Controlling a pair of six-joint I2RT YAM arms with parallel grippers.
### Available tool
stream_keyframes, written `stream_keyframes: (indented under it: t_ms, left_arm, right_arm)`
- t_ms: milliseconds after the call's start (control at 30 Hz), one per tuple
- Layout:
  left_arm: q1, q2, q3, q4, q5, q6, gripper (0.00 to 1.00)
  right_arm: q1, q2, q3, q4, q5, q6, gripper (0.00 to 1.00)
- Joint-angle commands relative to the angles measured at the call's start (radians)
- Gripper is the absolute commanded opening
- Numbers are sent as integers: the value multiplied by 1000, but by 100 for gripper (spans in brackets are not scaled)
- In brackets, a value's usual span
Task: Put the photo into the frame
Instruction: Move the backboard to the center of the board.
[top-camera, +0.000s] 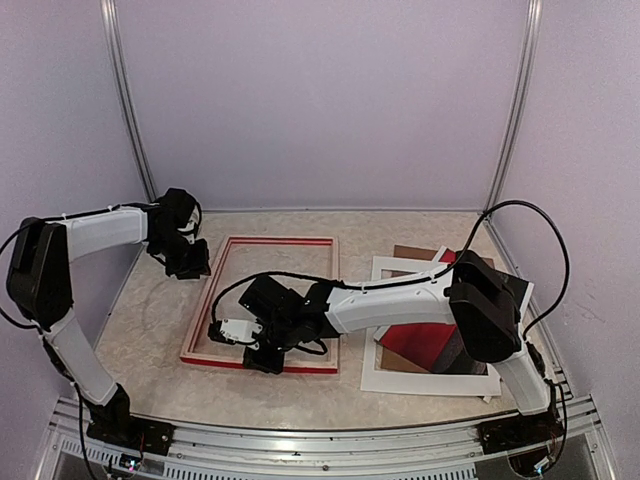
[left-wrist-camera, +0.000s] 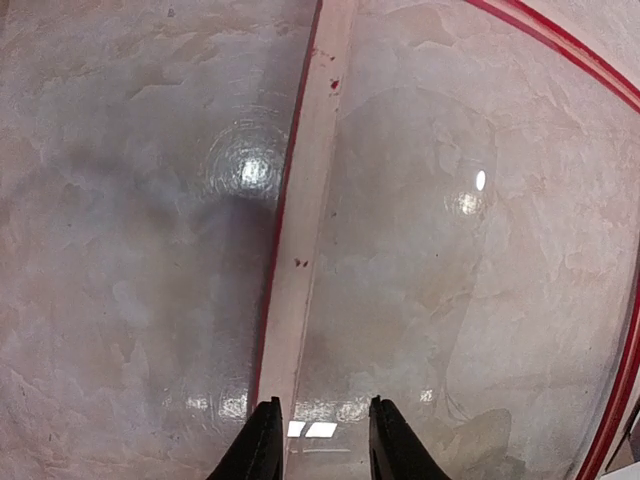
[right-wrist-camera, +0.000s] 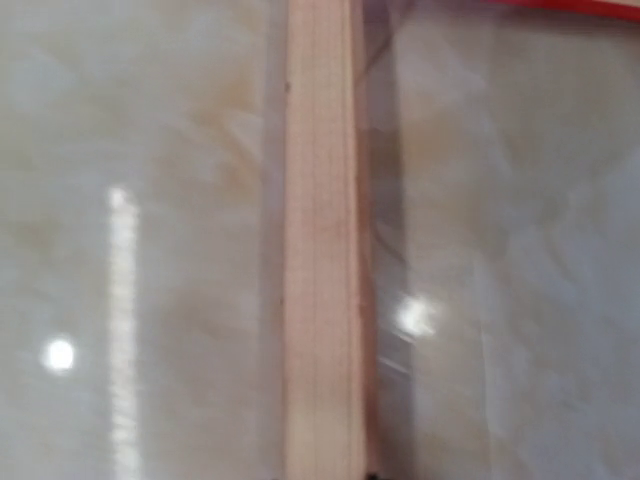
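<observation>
Lying beneath the right pincer (top-camera: 262, 358), the frame (top-camera: 285, 241); photo (top-camera: 420, 345) well apart.

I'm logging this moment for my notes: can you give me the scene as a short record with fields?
frame: flat on the table, nothing inside
photo: right of the frame, with the white mat, partly hidden by the right arm
left gripper: open, above the frame's left rail
right gripper: at the frame's near rail, grip unclear
status: photo not yet in frame
</observation>
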Motion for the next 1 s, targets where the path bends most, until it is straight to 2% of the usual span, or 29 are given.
stream_keyframes:
  t_ms: [0, 67, 233, 467, 533, 633, 800, 967]
  left_arm:
    - [11, -40, -7, 30, 29, -3, 32]
    - [11, -44, -6, 39, 34, -7, 33]
    - [13, -48, -3, 69, 50, -23, 35]
    - [14, -36, 20, 108, 83, -52, 36]
    - [13, -34, 38, 118, 96, -62, 39]
    - [3, -26, 70, 130, 109, -72, 46]
    - [-44, 7, 124, 127, 76, -67, 53]
    - [-74, 57, 136, 147, 87, -87, 56]
  right_arm:
    - [19, -12, 45, -13, -15, -27, 8]
    - [21, -15, 46, -22, -7, -23, 11]
    - [21, -38, 48, -38, 11, -15, 25]
    - [21, -18, 85, -80, 3, -10, 32]
    - [21, -35, 91, -87, 14, 4, 36]
    - [11, -101, 73, -94, 79, 53, 55]
    - [-73, -297, -59, -86, 142, 231, 72]
    - [-201, -528, -268, -56, 218, 487, 82]
